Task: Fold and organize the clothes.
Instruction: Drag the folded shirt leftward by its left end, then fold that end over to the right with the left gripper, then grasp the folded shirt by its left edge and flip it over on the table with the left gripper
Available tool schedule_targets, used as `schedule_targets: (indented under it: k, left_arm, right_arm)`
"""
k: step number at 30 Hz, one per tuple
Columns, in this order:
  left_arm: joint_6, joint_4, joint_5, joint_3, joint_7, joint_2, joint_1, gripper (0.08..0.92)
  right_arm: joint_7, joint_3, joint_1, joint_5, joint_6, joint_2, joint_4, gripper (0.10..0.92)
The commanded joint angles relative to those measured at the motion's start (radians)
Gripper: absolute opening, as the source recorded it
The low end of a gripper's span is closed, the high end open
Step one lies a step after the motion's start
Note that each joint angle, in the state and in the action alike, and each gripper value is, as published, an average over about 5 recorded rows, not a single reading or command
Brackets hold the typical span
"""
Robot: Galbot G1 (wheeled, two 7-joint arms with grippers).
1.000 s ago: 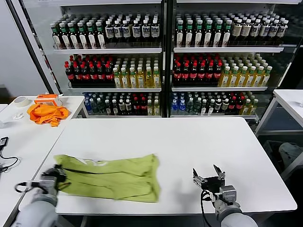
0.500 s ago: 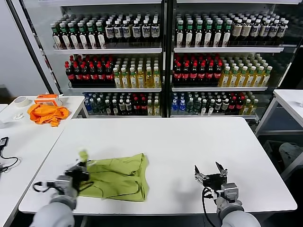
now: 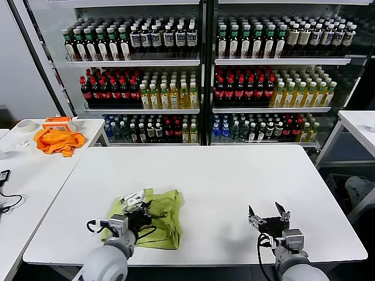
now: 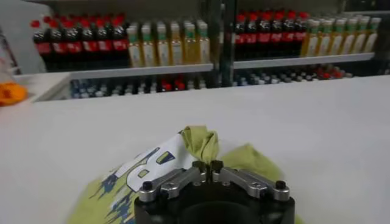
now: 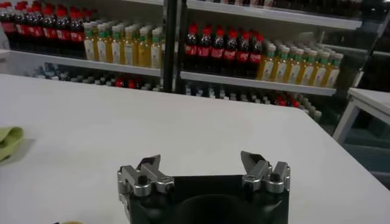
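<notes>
The clothes are one yellow-green T-shirt (image 3: 164,218), lying bunched on the white table (image 3: 234,175) near its front left. One end is doubled over the rest, so the white and dark print (image 3: 132,199) faces up. My left gripper (image 3: 142,213) hovers over the shirt's middle, shut on a pinched fold of the fabric (image 4: 201,139). In the left wrist view the left gripper (image 4: 208,165) has its fingertips together on that fold, with the print (image 4: 145,168) beside it. My right gripper (image 3: 268,220) stands open above bare table at the front right, holding nothing. The right wrist view shows the right gripper (image 5: 201,165) with its jaws wide apart.
A side table (image 3: 29,170) at the left carries an orange cloth (image 3: 56,140), a tape roll (image 3: 25,124) and a cable (image 3: 7,202). Shelves of bottles (image 3: 199,76) stand behind the table. Another white table (image 3: 358,124) is at the far right.
My left gripper has carried the shirt's left end rightwards over the rest, so the shirt is shorter and its print now shows. The right gripper has barely shifted.
</notes>
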Motion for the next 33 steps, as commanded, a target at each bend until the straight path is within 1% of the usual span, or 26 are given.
schedule_targets:
  k: [1,4,7,10,12,14,17,20,23,27,29,33]
  left_arm:
    - [-0.007,0.067,-0.075,0.104,-0.001,-0.062,-0.086,0.104]
    - [-0.027,0.065,-0.11,0.104,-0.001,-0.082,-0.092,0.15]
    - [-0.05,0.033,-0.145,0.083,-0.003,-0.095,-0.093,0.226]
    - [-0.075,-0.023,-0.178,0.027,-0.006,-0.077,-0.085,0.304]
    - [-0.086,-0.049,-0.182,-0.029,-0.005,-0.036,-0.073,0.365]
    - [-0.089,-0.048,-0.177,-0.104,-0.004,0.022,-0.051,0.426]
    - [-0.076,0.011,-0.149,-0.225,-0.001,0.112,0.002,0.512]
    - [-0.05,0.081,-0.135,-0.311,0.0,0.158,0.064,0.599]
    - [-0.04,0.113,-0.119,-0.331,0.003,0.156,0.119,0.686]
    - [-0.04,0.115,-0.06,-0.28,0.02,0.12,0.155,0.786]
    - [-0.041,0.114,-0.035,-0.248,0.03,0.102,0.158,0.812]
    - [-0.053,0.133,0.01,-0.211,0.043,0.074,0.143,0.822]
  right_arm:
    - [0.001,0.018,-0.011,-0.001,0.0,0.003,0.003,0.823]
    - [0.001,0.016,-0.009,-0.001,0.0,0.003,0.004,0.823]
    - [0.0,0.011,-0.004,-0.002,-0.001,0.004,0.002,0.823]
    - [0.0,0.005,0.002,-0.003,-0.001,0.005,-0.002,0.823]
    - [-0.001,0.003,0.006,-0.004,0.0,0.004,-0.004,0.823]
    - [-0.003,0.002,0.008,-0.004,0.001,0.004,-0.006,0.823]
    - [-0.007,0.002,0.009,-0.003,0.003,0.002,-0.01,0.823]
    - [-0.012,-0.002,0.012,-0.003,0.006,0.0,-0.016,0.823]
    - [-0.013,-0.012,0.021,-0.003,0.008,0.001,-0.024,0.823]
    - [-0.013,-0.024,0.028,-0.004,0.008,0.0,-0.029,0.823]
    - [-0.013,-0.024,0.028,-0.004,0.008,-0.001,-0.029,0.823]
    - [-0.014,-0.014,0.019,-0.003,0.012,-0.008,-0.029,0.823]
